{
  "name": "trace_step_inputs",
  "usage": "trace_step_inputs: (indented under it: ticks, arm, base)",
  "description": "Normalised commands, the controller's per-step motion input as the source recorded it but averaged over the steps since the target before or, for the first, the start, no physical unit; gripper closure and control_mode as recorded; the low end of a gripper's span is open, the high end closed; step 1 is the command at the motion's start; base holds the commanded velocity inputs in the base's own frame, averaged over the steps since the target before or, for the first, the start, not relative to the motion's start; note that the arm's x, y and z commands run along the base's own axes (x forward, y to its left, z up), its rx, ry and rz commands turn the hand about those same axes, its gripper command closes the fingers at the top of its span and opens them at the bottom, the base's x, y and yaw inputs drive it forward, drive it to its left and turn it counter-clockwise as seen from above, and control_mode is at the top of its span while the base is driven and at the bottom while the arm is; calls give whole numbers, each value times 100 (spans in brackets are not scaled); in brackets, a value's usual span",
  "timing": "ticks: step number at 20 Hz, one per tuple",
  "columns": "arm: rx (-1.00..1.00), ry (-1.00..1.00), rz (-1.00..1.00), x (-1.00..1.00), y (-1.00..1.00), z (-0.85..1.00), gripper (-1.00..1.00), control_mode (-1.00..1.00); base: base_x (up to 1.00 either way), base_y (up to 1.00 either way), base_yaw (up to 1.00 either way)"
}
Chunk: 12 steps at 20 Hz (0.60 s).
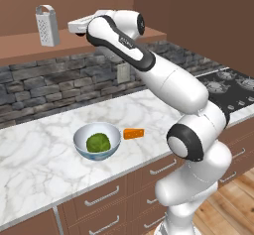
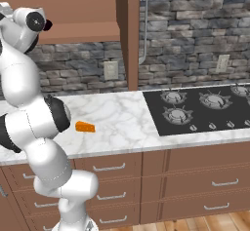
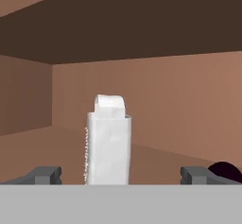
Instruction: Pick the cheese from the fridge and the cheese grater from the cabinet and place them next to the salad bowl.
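Starting with the biggest thing in front of you, the cabinet (image 1: 20, 43) is the brown wall unit with an open shelf ledge above the stone backsplash, and your arm is stretched up and across toward it because the last item you need stands on that ledge. Below it runs the marble counter (image 1: 44, 154), where the set-down spot is already half built: the salad bowl (image 1: 97, 141) sits near the front edge with its green leafy ball inside, and the cheese (image 1: 133, 134) lies just beside the bowl's rim on the stove side, flat on the marble. By the look of it, the cheese half of the job is done and only the grater is outstanding.

The cheese grater (image 3: 108, 142) stands upright on the shelf, loop handle on top, well apart from the bowl below. In the hand view it sits a little off centre between the fingertips, which tells you the approach is roughly lined up but not yet closed in.

Your gripper (image 3: 121, 175) has its jaws spread wide, holding nothing. They seem to be kept apart so the grater's body can pass between them once you advance.
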Motion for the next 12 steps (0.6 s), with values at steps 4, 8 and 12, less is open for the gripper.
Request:
trace_step_inputs:
  ticks: [4, 8, 12]
  arm:
    - [0, 0, 0, 23, 19, 0, -100, -100]
    - [0, 0, 0, 20, 28, 0, -100, -100]
    - [0, 0, 0, 18, 30, 0, -100, -100]
  base:
    - [0, 0, 0]
    - [0, 0, 0]
    - [0, 0, 0]
